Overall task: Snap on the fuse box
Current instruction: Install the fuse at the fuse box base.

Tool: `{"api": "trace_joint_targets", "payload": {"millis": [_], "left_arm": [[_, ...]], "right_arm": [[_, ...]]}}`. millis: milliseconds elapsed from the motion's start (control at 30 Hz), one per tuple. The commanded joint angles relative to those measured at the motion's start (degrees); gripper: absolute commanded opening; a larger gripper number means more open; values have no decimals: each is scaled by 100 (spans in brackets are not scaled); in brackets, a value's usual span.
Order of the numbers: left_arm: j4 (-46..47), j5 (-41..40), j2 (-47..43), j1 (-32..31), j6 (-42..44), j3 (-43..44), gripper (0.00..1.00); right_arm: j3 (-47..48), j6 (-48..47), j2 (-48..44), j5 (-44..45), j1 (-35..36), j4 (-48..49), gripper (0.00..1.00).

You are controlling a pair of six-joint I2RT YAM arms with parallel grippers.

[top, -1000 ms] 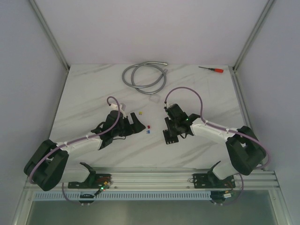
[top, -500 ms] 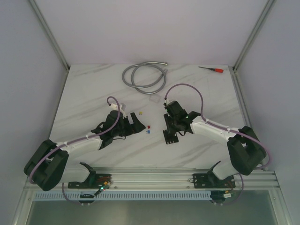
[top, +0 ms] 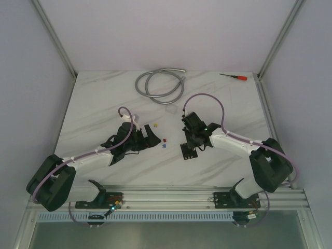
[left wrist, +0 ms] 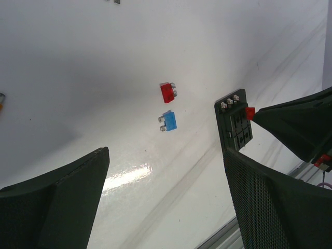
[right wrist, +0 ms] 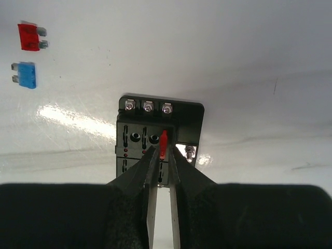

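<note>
Left gripper (left wrist: 166, 155) — jaws spread wide, holding nothing. To its right lie a loose red fuse (left wrist: 167, 93) and a blue fuse (left wrist: 168, 121). Further right, the fuse box (right wrist: 148, 124) lies flat on the table (top: 104, 104) under the right gripper (right wrist: 163, 155), whose tips pinch a small red fuse (right wrist: 163, 142) at a slot. The box is probably light, rigid and apt to slide — best braced by its plain side walls, clear of the screw terminals.

Robot lab test cell. The bench is boxed in by plain pale walls (top: 166, 31) and bare aluminium frame posts (top: 54, 39). White marble-look table (top: 98, 98). Left arm (top: 88, 158) and right arm (top: 236, 142) are bolted to a slotted metal rail (top: 171, 197) at the near edge, with purple cables (top: 205, 96) exposed. Loose bench items: coiled metal hose (top: 158, 85), red-handled screwdriver (top: 234, 77).
</note>
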Motion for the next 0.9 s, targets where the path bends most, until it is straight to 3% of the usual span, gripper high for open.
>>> {"api": "trace_joint_targets", "payload": {"millis": [0,267,867], "left_arm": [[-72,54,-48,36,15,121,100],[-76,62,4,34,22,139,100],[-81,35,-65,34,23,113,100]], "right_arm": [[243,54,173,102,15,-105,18],[289,85,418,65,9,-210,0],[125,-19,1148,331,-5,-753,0]]}}
